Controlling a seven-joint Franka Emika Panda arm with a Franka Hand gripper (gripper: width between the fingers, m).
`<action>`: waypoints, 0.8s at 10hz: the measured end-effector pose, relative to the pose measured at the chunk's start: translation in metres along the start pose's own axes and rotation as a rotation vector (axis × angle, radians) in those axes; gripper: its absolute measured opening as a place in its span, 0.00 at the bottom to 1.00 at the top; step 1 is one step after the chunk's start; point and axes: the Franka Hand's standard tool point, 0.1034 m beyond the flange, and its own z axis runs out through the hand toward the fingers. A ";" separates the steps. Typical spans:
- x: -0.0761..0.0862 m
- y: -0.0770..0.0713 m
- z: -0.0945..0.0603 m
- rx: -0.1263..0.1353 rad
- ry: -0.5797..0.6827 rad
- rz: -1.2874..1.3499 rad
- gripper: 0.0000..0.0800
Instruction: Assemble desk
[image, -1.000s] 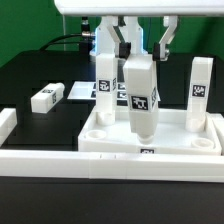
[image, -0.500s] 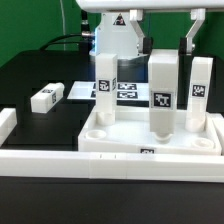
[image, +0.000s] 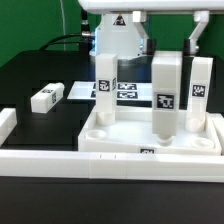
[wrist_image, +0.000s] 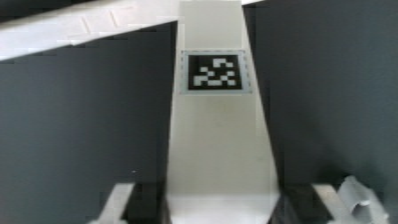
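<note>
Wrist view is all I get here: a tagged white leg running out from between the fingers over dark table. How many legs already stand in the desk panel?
Observer: Two. The first standing leg is at the panel's far corner on the exterior view's left, the second standing leg at its far corner on that view's right.
Reviewer: And the one I see?
Observer: The held leg hangs upright in the gripper over the panel's near right part; whether its foot touches, I cannot tell.
Reviewer: The fourth?
Observer: The loose leg lies flat on the black table, off the panel to the exterior view's left.
</note>
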 end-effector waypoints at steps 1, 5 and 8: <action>-0.001 -0.005 -0.002 0.002 -0.004 0.015 0.36; -0.006 -0.011 -0.003 0.009 0.008 0.003 0.36; -0.030 -0.017 -0.013 0.026 0.012 -0.016 0.36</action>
